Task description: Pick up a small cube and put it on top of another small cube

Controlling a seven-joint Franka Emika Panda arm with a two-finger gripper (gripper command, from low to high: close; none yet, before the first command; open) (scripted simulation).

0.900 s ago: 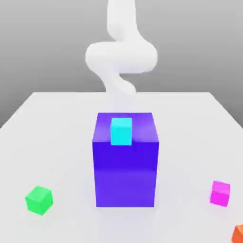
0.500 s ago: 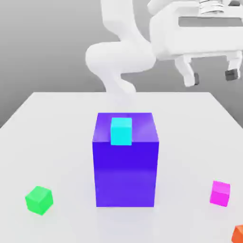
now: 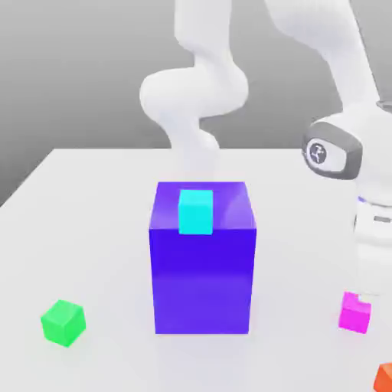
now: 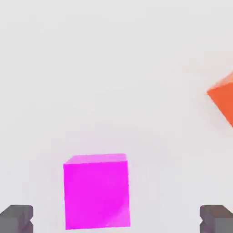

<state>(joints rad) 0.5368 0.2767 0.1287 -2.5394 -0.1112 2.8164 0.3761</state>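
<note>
Magenta, that's the cube [image 4: 97, 195], sitting on the table [image 3: 92, 230] at the exterior view's right, between the lines of the spread jaws! The gripper [image 4: 116, 219] hangs over it, holding nothing, both fingertips [image 4: 16, 218] apart from its sides.

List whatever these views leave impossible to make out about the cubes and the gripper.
- Orange cube: cut off by the picture's edge in both the exterior view and the hand view.
- Gripper: in the hand view, the edge cuts off its fingertips.
- Big blue-purple block: its far side is hidden by the block itself in the exterior view.
- Magenta cube: its underside is hidden by its own body in the hand view.
</note>
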